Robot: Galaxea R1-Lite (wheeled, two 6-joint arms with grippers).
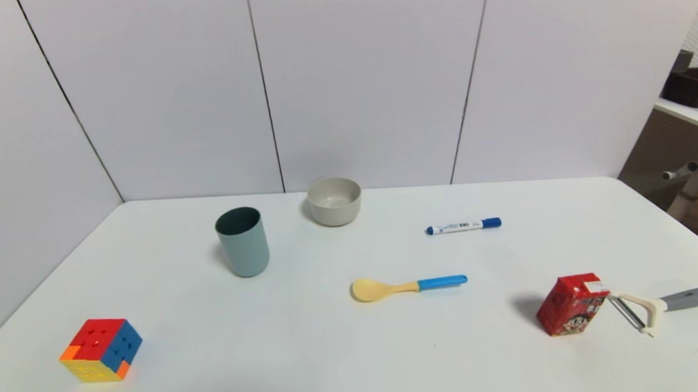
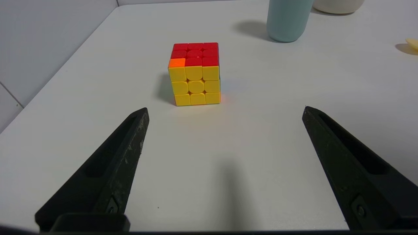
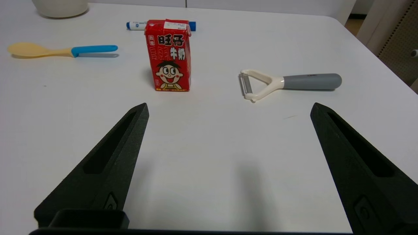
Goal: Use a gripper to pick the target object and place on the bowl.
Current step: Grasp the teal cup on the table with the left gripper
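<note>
The pale blue-grey cup (image 1: 243, 242) stands upright on the white table, left of centre. The beige bowl (image 1: 334, 201) sits behind it to the right, near the back wall. Both arms are out of the head view. My left gripper (image 2: 225, 109) is open and empty over the near left of the table, short of the colour cube; the cup's lower part (image 2: 288, 20) and the bowl's base (image 2: 339, 6) show far ahead of it. My right gripper (image 3: 228, 107) is open and empty over the near right of the table; the bowl (image 3: 60, 7) shows far off.
A colour cube (image 1: 101, 350) lies front left. A yellow spoon with a blue handle (image 1: 407, 287) lies mid-table. A blue marker (image 1: 463, 226) lies behind it. A red milk carton (image 1: 571, 312) and a peeler (image 1: 659, 307) are front right. Walls close the back and left.
</note>
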